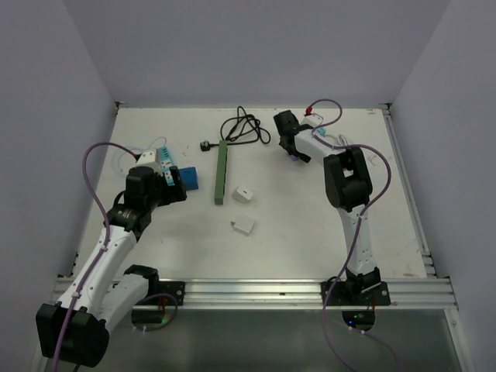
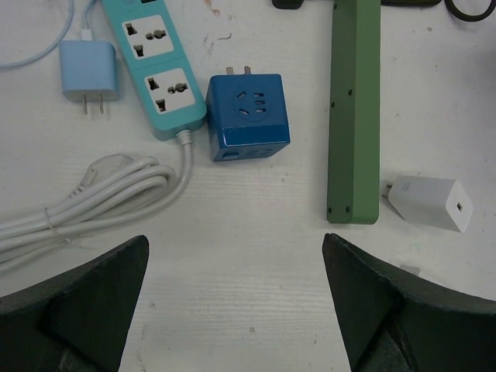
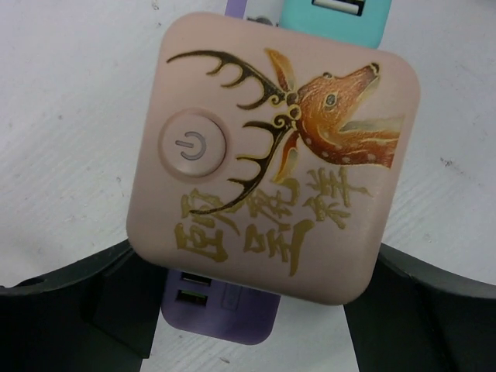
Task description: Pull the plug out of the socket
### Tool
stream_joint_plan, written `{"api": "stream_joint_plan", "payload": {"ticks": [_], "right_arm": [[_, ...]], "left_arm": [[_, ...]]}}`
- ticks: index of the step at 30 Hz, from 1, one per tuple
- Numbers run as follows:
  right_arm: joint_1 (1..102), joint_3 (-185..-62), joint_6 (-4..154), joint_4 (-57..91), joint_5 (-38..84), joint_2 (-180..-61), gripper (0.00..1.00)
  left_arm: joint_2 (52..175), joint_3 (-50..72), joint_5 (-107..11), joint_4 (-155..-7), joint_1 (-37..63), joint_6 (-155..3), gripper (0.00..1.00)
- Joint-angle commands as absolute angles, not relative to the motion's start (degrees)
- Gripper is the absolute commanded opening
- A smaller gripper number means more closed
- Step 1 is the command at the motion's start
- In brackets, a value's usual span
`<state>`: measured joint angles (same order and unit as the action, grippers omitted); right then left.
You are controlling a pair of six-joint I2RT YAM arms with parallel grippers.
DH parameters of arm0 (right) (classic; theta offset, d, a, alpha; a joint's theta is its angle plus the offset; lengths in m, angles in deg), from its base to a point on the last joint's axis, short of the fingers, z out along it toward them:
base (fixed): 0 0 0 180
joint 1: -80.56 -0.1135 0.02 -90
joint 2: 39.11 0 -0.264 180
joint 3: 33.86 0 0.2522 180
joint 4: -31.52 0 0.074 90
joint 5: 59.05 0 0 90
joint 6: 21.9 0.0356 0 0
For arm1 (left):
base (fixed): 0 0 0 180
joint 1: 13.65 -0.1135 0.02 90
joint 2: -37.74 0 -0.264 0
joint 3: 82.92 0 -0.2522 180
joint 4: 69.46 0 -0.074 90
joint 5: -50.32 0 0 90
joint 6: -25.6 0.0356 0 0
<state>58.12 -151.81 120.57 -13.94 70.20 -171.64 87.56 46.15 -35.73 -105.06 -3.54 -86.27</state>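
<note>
Plug (image 3: 225,314), pink deer-print cube (hard, light plastic, probably seated tight), sits on purple socket strip, between spread jaws of right gripper (image 3: 252,306). Best pinched across flat faces. Left gripper (image 2: 236,302) spread, empty.

I monitor two matching arms. The left arm (image 1: 102,254) and the right arm (image 1: 356,236) each have white tubular links joined by black joint housings, on a black base. A purple cable (image 1: 84,165) runs in loose loops along each arm. The left gripper (image 2: 234,256) and right gripper (image 3: 256,310) carry broad matte black fingers (image 2: 77,310) with slanted inner faces.
</note>
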Motion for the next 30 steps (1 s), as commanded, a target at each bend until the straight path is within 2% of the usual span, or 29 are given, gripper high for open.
{"api": "stream_joint_plan", "payload": {"ticks": [1,7,10,13,16,24,30], "right_arm": [[58.1,-152.5,122.9,-14.6,70.7,-171.3,0.83],[58.1,-143.6,122.9,-11.8,67.1,-166.4,0.51],[58.1,-137.0,121.5,-9.5,62.8,-162.4,0.42],[57.1,-128.6,117.4,-5.0,59.4,-157.2,0.26],[55.3,-120.2,110.7,-0.5,54.4,-151.5,0.17],[46.6,-101.3,98.8,2.9,43.6,-136.4,0.14],[42.5,-94.4,96.3,4.5,36.6,-129.7,0.19]], "left_arm": [[87.6,45.0,-37.0,-102.8,-4.2,-86.4,0.97],[87.5,45.1,-37.7,-102.6,-4.5,-86.4,0.97],[87.5,45.1,-37.9,-102.6,-4.7,-86.4,0.97],[87.6,45.1,-38.4,-102.5,-4.9,-86.4,0.97],[87.8,45.3,-39.2,-102.4,-4.9,-86.3,0.97],[88.8,45.4,-41.9,-102.2,-4.9,-86.2,0.97],[89.8,45.7,-44.1,-102.0,-4.9,-86.2,0.97]]}}
